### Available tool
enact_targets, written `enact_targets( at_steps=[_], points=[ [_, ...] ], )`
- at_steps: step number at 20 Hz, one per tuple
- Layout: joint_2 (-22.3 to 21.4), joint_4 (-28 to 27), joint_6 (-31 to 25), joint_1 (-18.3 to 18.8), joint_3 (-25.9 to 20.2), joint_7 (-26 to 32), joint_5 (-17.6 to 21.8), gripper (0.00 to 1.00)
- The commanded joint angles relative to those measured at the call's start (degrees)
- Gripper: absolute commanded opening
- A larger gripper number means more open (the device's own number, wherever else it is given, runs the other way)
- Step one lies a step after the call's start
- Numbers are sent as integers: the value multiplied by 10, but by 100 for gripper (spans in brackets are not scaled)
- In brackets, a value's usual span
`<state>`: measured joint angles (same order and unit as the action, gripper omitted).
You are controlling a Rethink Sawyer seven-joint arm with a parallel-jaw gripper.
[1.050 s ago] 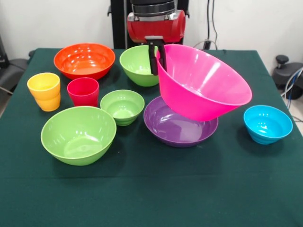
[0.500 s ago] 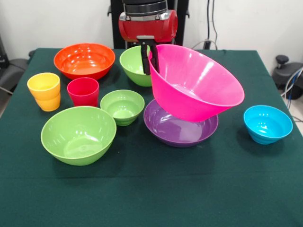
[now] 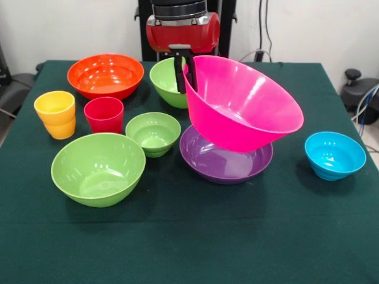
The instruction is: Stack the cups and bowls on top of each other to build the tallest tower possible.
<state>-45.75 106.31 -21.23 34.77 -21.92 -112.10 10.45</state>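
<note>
The tool (image 3: 183,74), clamped on the rim of the pink bowl (image 3: 243,109), has carried it a little leftward over the last second, so the tilted bowl now hangs more squarely over the purple bowl (image 3: 222,163), seemingly clear of it; I judge the tower's first nesting is close. On the tabletop (image 3: 189,242) I count seven bowls: three lime green (image 3: 98,168) (image 3: 153,133) (image 3: 169,80), one orange (image 3: 105,75), one purple, one pink, one sky blue (image 3: 335,155); only two cups show, yellow (image 3: 55,114) and red (image 3: 104,114).
</note>
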Motion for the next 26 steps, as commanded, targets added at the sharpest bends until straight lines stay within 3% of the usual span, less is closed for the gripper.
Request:
enact_targets(
  at_steps=[1, 19, 26],
  points=[
    [-6, 13, -24, -8, -9, 26, 51, 100],
    [-7, 3, -30, -13, -12, 28, 49, 100],
    [10, 3, -2, -49, 8, -5, 55, 100]
  ],
)
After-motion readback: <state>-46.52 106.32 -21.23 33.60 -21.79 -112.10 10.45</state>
